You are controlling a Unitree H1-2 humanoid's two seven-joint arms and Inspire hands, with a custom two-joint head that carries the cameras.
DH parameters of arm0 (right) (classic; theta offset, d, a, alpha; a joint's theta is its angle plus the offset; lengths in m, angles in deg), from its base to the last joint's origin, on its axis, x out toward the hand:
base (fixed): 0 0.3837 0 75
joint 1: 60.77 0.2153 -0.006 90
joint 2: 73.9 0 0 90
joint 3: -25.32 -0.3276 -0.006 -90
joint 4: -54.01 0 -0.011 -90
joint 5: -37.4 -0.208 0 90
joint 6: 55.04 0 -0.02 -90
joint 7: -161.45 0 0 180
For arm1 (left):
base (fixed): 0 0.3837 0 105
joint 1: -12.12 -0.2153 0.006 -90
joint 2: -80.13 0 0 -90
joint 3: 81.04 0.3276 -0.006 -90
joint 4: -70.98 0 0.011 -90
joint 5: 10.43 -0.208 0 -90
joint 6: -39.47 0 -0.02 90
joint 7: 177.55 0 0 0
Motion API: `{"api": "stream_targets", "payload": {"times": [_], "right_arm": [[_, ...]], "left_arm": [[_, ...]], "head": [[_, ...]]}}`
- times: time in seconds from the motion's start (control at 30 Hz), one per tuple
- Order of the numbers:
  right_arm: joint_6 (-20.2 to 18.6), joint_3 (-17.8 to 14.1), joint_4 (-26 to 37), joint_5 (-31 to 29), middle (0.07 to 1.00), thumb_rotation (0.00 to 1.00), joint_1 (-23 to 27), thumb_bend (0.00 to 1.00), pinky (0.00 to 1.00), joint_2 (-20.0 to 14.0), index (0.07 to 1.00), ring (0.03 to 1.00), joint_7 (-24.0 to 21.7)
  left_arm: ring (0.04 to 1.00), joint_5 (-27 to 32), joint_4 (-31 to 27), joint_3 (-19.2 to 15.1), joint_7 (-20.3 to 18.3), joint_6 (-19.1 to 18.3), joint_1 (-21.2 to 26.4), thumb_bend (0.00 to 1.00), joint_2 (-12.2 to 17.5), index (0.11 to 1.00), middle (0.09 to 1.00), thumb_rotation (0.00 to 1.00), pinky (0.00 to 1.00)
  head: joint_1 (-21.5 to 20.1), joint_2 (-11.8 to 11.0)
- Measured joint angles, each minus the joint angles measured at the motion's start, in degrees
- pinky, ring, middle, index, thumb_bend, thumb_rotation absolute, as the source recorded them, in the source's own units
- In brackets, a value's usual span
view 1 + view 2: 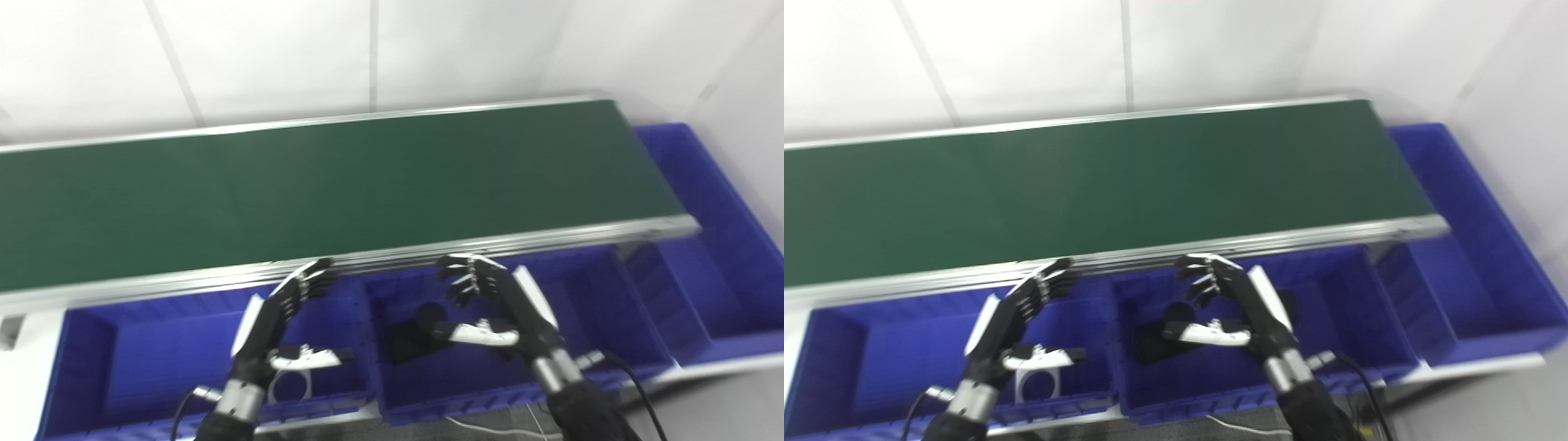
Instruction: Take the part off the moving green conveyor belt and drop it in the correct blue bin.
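The green conveyor belt (343, 190) runs across the picture with no part on it. My left hand (278, 321) hovers open over the left blue bin (122, 343), fingers spread and empty. My right hand (499, 306) is open over the middle blue bin (429, 392), holding nothing. A black part (407, 337) lies in the middle bin beneath the right thumb. A white part with a round hole (1036, 384) rests in the left bin under my left hand.
A third blue bin (618, 306) sits right of the middle one and runs back along the belt's right end. The belt's aluminium front rail (380, 260) runs just beyond both hands. White walls stand behind.
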Motion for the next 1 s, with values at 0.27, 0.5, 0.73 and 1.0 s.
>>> {"api": "stream_targets", "payload": {"times": [0.27, 0.5, 0.73, 1.0], "right_arm": [[6.5, 0.4, -6.8, -2.5, 0.725, 0.41, 2.0, 1.00, 0.54, 1.7, 0.712, 0.615, -3.0], [10.4, 0.8, -12.9, 1.3, 0.731, 0.40, 2.7, 0.99, 0.51, 4.1, 0.709, 0.603, -2.8], [13.5, 0.5, -17.1, 3.5, 0.781, 0.38, 2.7, 0.99, 0.59, 4.9, 0.727, 0.690, -1.5], [14.1, 2.0, -18.6, 3.2, 0.807, 0.30, 3.3, 0.95, 0.63, 6.0, 0.756, 0.716, -0.4]], "left_arm": [[0.765, -1.6, -0.6, 0.8, 0.8, 0.0, -0.1, 0.91, -0.8, 0.815, 0.781, 0.20, 0.73], [0.767, -2.3, -0.8, 1.1, 1.6, 0.0, -1.2, 0.91, -0.8, 0.816, 0.781, 0.20, 0.73], [0.784, -2.1, -0.9, 1.5, 1.7, -0.1, -1.8, 0.92, -0.6, 0.828, 0.786, 0.23, 0.75], [0.784, -2.1, -0.4, 2.0, 1.7, -0.1, -1.9, 0.92, 0.9, 0.825, 0.787, 0.21, 0.75]], "head": [[4.2, 0.1], [5.7, -1.3], [5.0, -3.2], [4.0, -5.0]]}}
